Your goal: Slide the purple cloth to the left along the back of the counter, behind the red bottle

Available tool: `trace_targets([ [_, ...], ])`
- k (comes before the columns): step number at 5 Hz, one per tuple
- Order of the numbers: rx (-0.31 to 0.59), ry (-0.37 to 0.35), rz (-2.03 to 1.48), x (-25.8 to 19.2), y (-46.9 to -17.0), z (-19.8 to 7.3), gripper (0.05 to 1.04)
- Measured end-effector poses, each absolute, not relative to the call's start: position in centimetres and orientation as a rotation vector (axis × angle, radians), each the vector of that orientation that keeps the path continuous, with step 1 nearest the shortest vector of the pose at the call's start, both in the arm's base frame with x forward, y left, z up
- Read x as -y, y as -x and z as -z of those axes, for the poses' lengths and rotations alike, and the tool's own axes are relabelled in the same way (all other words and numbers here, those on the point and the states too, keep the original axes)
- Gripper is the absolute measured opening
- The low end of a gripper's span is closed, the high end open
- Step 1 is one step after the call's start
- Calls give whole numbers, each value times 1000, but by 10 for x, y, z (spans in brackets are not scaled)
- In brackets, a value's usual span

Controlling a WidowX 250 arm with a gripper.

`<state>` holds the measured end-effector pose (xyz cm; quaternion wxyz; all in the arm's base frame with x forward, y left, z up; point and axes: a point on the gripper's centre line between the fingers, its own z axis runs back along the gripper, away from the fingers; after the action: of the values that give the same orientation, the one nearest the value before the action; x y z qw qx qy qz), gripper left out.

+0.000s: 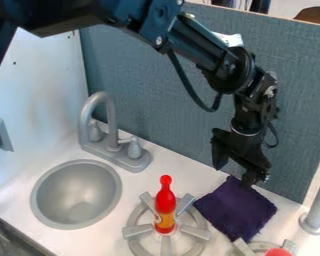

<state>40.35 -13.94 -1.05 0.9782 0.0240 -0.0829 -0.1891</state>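
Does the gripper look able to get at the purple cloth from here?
Likely yes: the gripper hangs open by the far edge of the purple cloth, with nothing seen lying on it.

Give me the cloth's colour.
The cloth is dark purple; it shows best in the camera view.

The black pincer (pixel 234 176) hangs by a purple cloth (pixel 236 210); a red bottle (pixel 165 201) tops the burner (pixel 137 231).
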Motion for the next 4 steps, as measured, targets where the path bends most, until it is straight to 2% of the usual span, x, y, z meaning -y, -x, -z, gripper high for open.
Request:
trace_targets([
  [1,116,-53,384,137,-396,30,1001],
  [4,62,-8,440,147,-398,61,1001],
])
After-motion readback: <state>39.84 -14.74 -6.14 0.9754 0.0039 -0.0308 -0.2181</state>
